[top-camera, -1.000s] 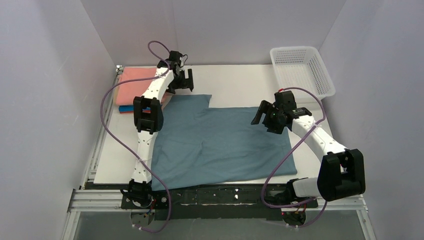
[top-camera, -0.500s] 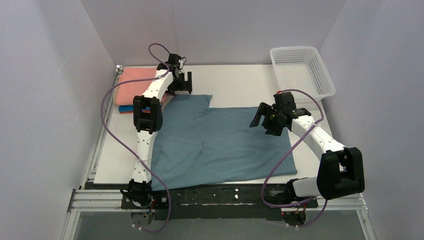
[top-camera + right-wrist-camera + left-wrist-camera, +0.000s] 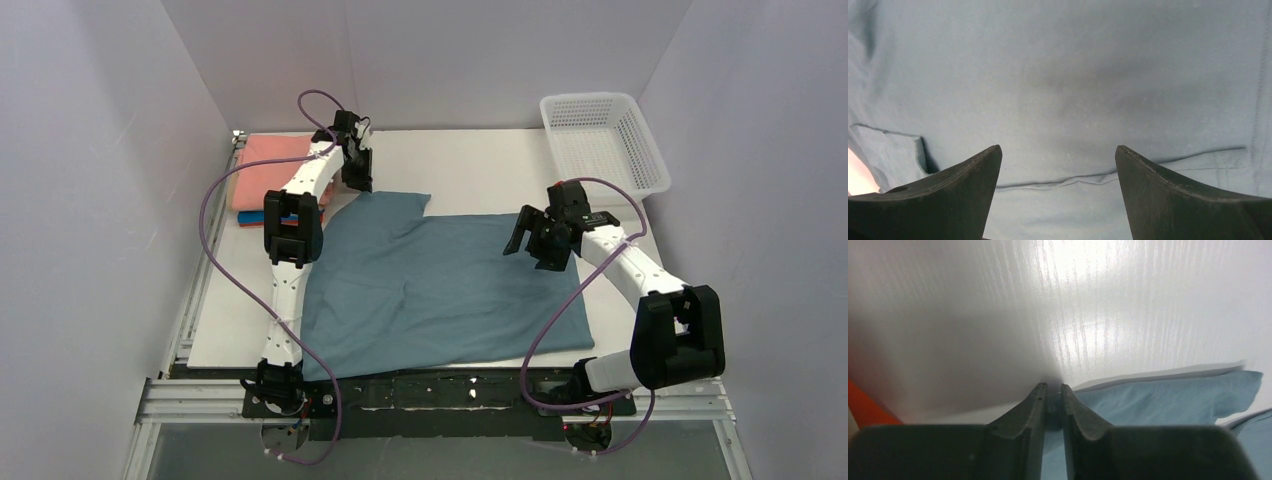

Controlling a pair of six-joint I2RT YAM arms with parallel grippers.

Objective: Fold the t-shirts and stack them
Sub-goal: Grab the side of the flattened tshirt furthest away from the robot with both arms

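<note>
Jaws of the left gripper [image 3: 1052, 390] are squeezed almost shut, and they look to be pinching the far left corner of the blue-grey shirt [image 3: 440, 290]. Jaws of the right gripper [image 3: 1058, 147] are wide apart and hold nothing. They hang just above the far right part of the same shirt.

The shirt lies spread out across the middle of the table [image 3: 480, 160], not folded yet. Its near edge reaches the front of the table. The pile of folded shirts [image 3: 265, 170], with the pink one on top, sits at the far left corner, just beside the left arm.

A few things could go wrong. The left pinch looks like it has only a thin bit of cloth, so the corner may slip out when it is lifted. If only the left side pulls, the shirt may drag crooked and bunch up. The right gripper could close on flat cloth and miss the edge. The left arm may also bump the pile and knock it untidy.
</note>
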